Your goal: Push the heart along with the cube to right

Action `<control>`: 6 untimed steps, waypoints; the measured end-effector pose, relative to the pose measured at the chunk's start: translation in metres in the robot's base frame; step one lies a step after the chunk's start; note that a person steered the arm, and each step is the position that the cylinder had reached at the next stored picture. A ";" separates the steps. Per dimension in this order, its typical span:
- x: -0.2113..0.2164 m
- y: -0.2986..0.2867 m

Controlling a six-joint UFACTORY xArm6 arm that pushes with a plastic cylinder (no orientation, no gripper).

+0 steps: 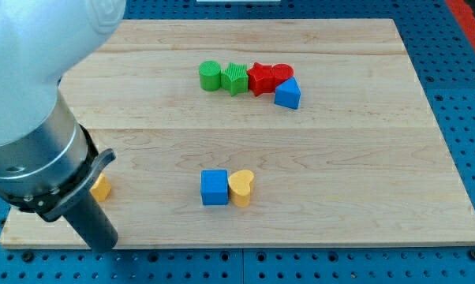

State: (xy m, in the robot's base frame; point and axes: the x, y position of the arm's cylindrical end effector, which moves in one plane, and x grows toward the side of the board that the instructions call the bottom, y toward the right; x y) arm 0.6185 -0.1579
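A blue cube [215, 188] sits on the wooden board [340, 158] at the lower middle. A yellow heart [241, 188] touches the cube's right side. My tip [103, 246] is at the board's bottom left corner, well left of the cube and apart from it. The dark rod rises from there into the big grey arm that fills the view's left.
A yellow block [102, 188] is partly hidden behind the rod at the left. At the top middle a green cylinder [210, 76], a green star [236, 78], a red star [260, 79] and a red block [282, 73] stand in a row. A blue triangle [288, 95] sits just below the red block.
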 end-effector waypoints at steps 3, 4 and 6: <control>-0.068 0.096; -0.087 0.118; -0.043 0.128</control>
